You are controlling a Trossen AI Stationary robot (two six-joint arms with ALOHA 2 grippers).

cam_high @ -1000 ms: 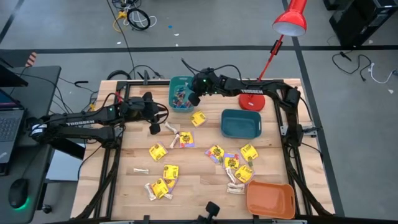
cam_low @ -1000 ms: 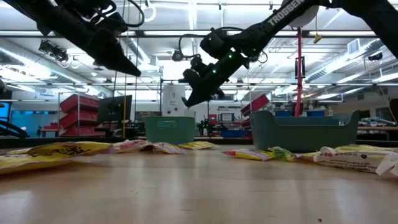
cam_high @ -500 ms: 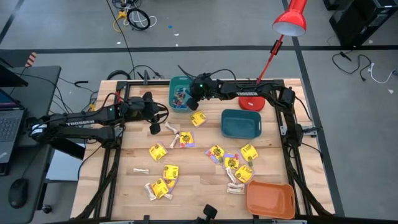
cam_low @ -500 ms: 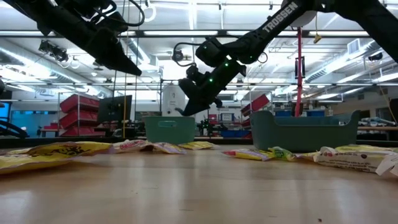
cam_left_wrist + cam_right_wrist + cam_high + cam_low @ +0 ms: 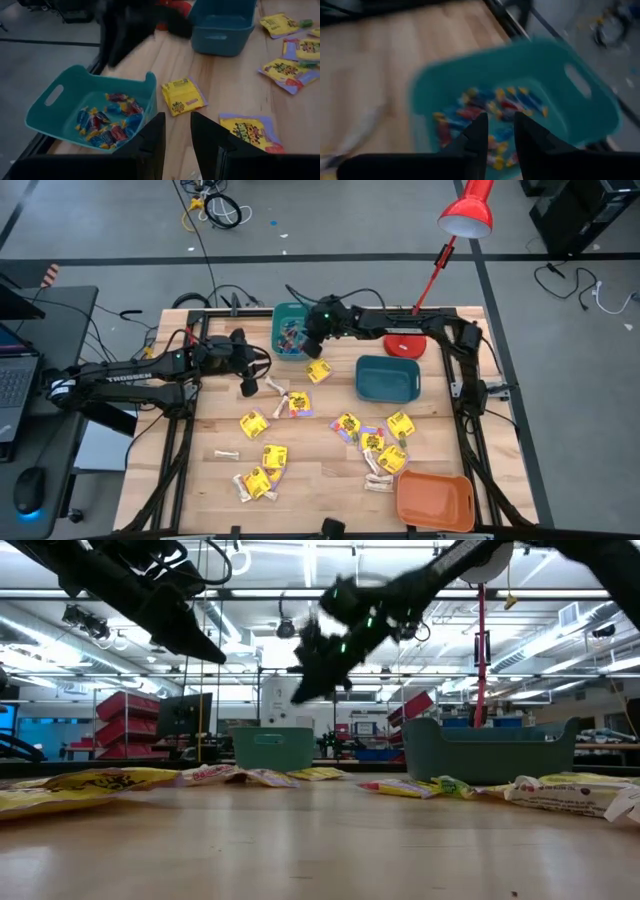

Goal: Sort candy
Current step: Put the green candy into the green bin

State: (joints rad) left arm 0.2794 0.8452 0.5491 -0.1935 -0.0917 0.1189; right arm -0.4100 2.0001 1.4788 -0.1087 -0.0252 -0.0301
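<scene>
The candy lies spread over the table: square yellow packets such as one (image 5: pixel 319 370) beside the bins and one (image 5: pixel 253 423) mid-table, and pale sticks (image 5: pixel 275 386). Small blue, red and orange pieces (image 5: pixel 107 120) lie inside the light teal bin (image 5: pixel 290 330) at the far edge. My right gripper (image 5: pixel 498 132) hangs above that bin's near right part (image 5: pixel 309 343), open, with nothing between its fingers. My left gripper (image 5: pixel 177 135) hovers open above the table left of centre (image 5: pixel 247 387), near a pale stick, and holds nothing.
A darker blue-green bin (image 5: pixel 387 378) stands right of centre. An orange bin (image 5: pixel 434 500) sits at the near right corner. A red lamp's base (image 5: pixel 403 342) stands at the far right, its head (image 5: pixel 467 210) high above. More packets (image 5: pixel 380 445) cluster toward the near right.
My right gripper has dipped toward the teal bin and come back up above it; it is blurred in the low view. The candy on the table lies where it was.
</scene>
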